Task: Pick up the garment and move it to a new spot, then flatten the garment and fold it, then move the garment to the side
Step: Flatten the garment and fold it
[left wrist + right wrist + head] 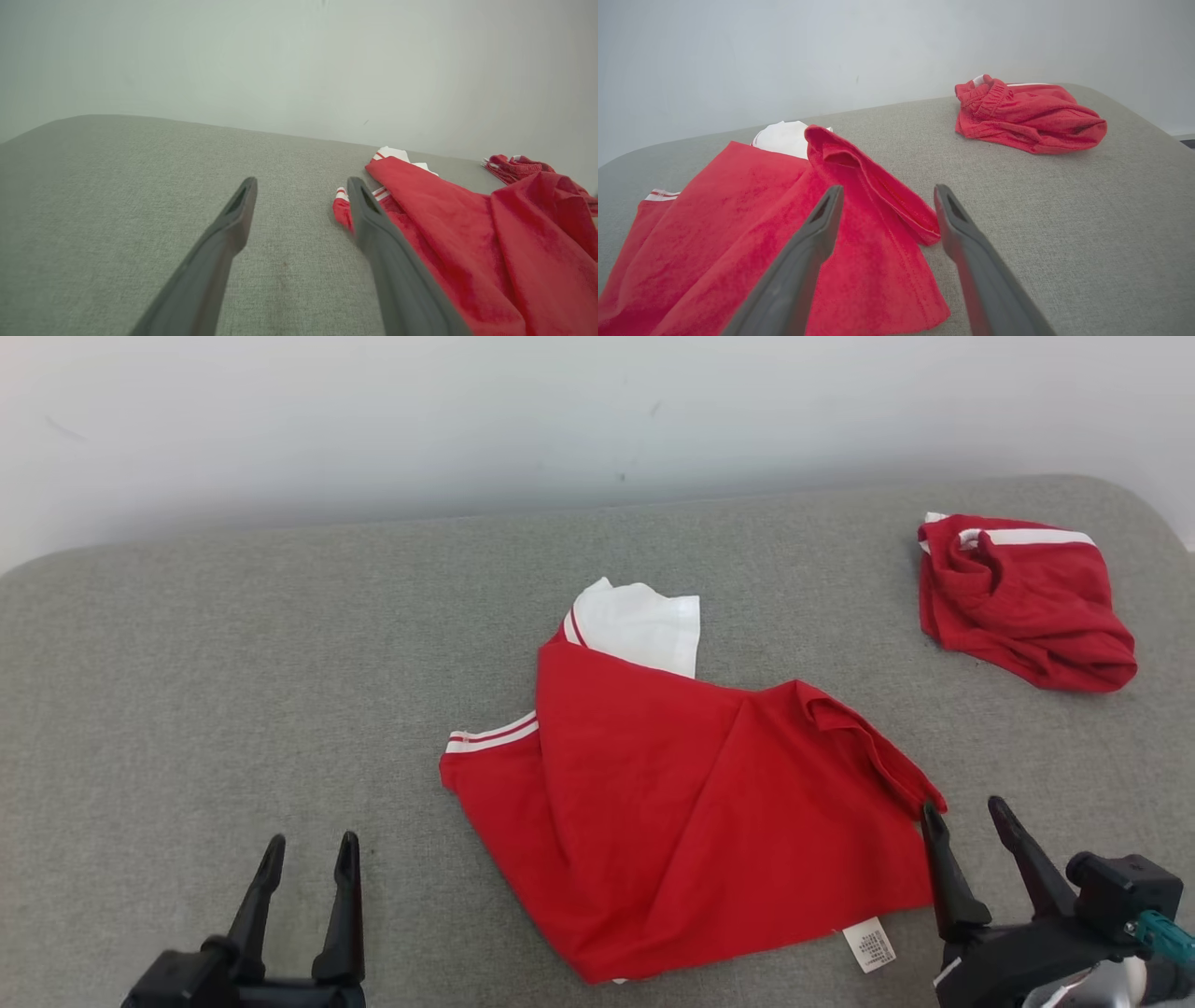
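At the lower left of the head view, the left gripper (312, 842) hangs over the grey cushion (187, 691). Its two dark fingers are spread apart with nothing between them. Its own wrist view shows bare grey fabric between the fingers, and a red cuff with white stripes just beside the tip of the finger on that view's right.

Further right, in the middle of the cushion, lies the garment (691, 784). It is red, loosely doubled over and creased rather than flat. The striped cuff (490, 735) points left, and a white panel (644, 625) sticks out at the far end, toward the pale wall (560, 411). A small white label (870, 945) pokes out at its near right corner.

A rolled fold runs along the garment's right edge and ends at the right gripper (962, 805), low on the right. This gripper is also spread wide and grips nothing. In its wrist view the end of the fold lies between the two fingers, pinched by neither.

At the far right, near the back corner of the cushion and well apart from the garment, sits a bundle of red cloth (1022, 607) with a white stripe and a gathered elastic band.
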`<state>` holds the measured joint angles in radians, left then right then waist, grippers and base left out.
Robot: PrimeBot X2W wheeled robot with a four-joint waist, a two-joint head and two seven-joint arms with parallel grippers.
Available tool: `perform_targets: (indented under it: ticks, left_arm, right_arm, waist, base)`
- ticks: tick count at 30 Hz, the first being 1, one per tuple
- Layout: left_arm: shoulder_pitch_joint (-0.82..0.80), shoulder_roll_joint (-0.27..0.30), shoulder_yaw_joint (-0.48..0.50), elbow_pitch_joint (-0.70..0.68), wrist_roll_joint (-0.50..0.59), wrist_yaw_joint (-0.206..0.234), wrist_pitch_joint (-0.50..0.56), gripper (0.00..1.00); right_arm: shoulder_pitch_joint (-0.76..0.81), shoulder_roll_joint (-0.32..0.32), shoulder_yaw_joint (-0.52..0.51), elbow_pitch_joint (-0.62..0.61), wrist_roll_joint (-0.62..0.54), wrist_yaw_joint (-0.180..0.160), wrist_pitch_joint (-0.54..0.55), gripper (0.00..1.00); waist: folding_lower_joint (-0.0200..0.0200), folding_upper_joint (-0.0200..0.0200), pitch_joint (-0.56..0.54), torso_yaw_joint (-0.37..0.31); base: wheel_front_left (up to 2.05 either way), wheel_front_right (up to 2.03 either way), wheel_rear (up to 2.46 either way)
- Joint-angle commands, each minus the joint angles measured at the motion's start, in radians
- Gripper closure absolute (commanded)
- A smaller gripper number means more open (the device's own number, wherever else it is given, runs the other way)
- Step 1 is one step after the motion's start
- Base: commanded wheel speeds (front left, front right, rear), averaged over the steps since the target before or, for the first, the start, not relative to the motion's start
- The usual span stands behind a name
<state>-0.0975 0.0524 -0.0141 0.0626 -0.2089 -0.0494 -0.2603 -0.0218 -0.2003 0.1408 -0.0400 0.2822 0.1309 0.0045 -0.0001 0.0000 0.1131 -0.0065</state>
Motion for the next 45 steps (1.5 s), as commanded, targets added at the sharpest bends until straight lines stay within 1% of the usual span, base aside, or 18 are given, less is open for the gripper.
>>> perform_targets:
  ticks: [1,6,9,12,14,22,24,26,27,33,37,38,39,40,41,45]
  left_arm:
    - [-0.021,0.007,0.002,0.008,0.005,-0.009,-0.004,0.00]
    - [-0.087,0.052,-0.024,0.079,0.014,-0.053,-0.004,0.00]
    - [-0.138,0.084,-0.055,0.143,-0.005,-0.069,0.004,0.00]
    - [-0.188,0.108,-0.083,0.209,-0.033,-0.076,0.014,0.00]
    - [-0.219,0.126,-0.100,0.256,-0.036,-0.079,0.020,0.00]
    - [-0.345,0.160,-0.150,0.444,-0.087,-0.080,0.011,0.00]
    - [-0.381,0.172,-0.167,0.512,-0.098,-0.080,0.005,0.00]
    - [-0.391,0.177,-0.173,0.535,-0.103,-0.080,0.005,0.00]
    - [-0.412,0.186,-0.185,0.575,-0.114,-0.080,0.003,0.00]
    - [-0.451,0.197,-0.213,0.641,-0.140,-0.080,-0.002,0.00]
    - [-0.469,0.190,-0.245,0.678,-0.162,-0.080,-0.004,0.00]
    - [-0.473,0.188,-0.256,0.691,-0.169,-0.080,-0.004,0.24]
    - [-0.478,0.191,-0.268,0.705,-0.172,-0.080,-0.005,0.64]
    - [-0.485,0.194,-0.276,0.709,-0.177,-0.080,-0.005,0.96]
    - [-0.491,0.193,-0.281,0.705,-0.185,-0.080,-0.005,1.00]
    - [-0.482,0.191,-0.283,0.665,-0.185,-0.080,-0.005,1.00]
  right_arm:
    - [-0.015,0.004,0.006,0.000,-0.005,0.000,-0.012,0.00]
    - [-0.035,0.019,0.030,0.024,-0.022,0.000,-0.043,0.00]
    - [-0.048,0.032,0.042,0.044,-0.027,0.000,-0.060,0.00]
    - [-0.055,0.041,0.051,0.064,-0.030,0.000,-0.072,0.00]
    - [-0.065,0.046,0.054,0.075,-0.033,0.000,-0.081,0.00]
    - [-0.092,0.053,0.078,0.106,-0.032,0.000,-0.102,0.00]
    - [-0.096,0.057,0.081,0.114,-0.036,0.000,-0.105,0.00]
    - [-0.099,0.057,0.082,0.115,-0.037,0.000,-0.107,0.00]
    - [-0.103,0.056,0.083,0.119,-0.036,0.000,-0.110,0.00]
    - [-0.106,0.052,0.085,0.127,-0.034,0.000,-0.114,0.00]
    - [-0.107,0.050,0.087,0.133,-0.034,0.000,-0.115,0.00]
    - [-0.108,0.052,0.089,0.134,-0.037,0.000,-0.113,0.00]
    - [-0.108,0.053,0.091,0.133,-0.039,0.000,-0.112,0.00]
    - [-0.110,0.053,0.092,0.133,-0.040,0.000,-0.110,0.00]
    - [-0.110,0.053,0.091,0.133,-0.041,0.000,-0.110,0.00]
    - [-0.103,0.050,0.085,0.136,-0.041,0.000,-0.116,0.00]
  waist:
    - [0.0001,0.0000,0.007,-0.010]
    - [0.0001,0.0000,0.019,-0.043]
    - [0.0001,0.0000,0.027,-0.066]
    - [0.0001,0.0000,0.036,-0.090]
    - [0.0001,0.0000,0.041,-0.105]
    - [0.0001,0.0000,0.062,-0.171]
    - [0.0001,0.0000,0.069,-0.194]
    - [0.0001,0.0000,0.071,-0.202]
    - [0.0001,0.0000,0.076,-0.215]
    - [0.0001,0.0000,0.082,-0.232]
    - [0.0001,0.0000,0.080,-0.234]
    - [0.0001,0.0000,0.079,-0.233]
    - [0.0001,0.0000,0.078,-0.232]
    - [0.0001,0.0000,0.077,-0.231]
    - [0.0001,0.0000,0.075,-0.228]
    - [0.0001,0.0000,0.066,-0.202]
  base:
    - [0.00,0.00,0.00]
    - [0.00,0.00,0.00]
    - [0.00,0.00,0.00]
    - [0.00,0.00,0.00]
    - [0.00,0.00,0.00]
    - [0.00,0.00,0.00]
    - [0.00,0.00,0.00]
    - [0.00,0.00,0.00]
    - [0.00,0.00,0.00]
    - [0.00,0.00,0.00]
    - [0.00,0.00,0.00]
    - [0.00,0.00,0.00]
    - [0.00,0.00,0.00]
    - [0.00,0.00,0.00]
    - [0.00,0.00,0.00]
    - [0.00,0.00,0.00]
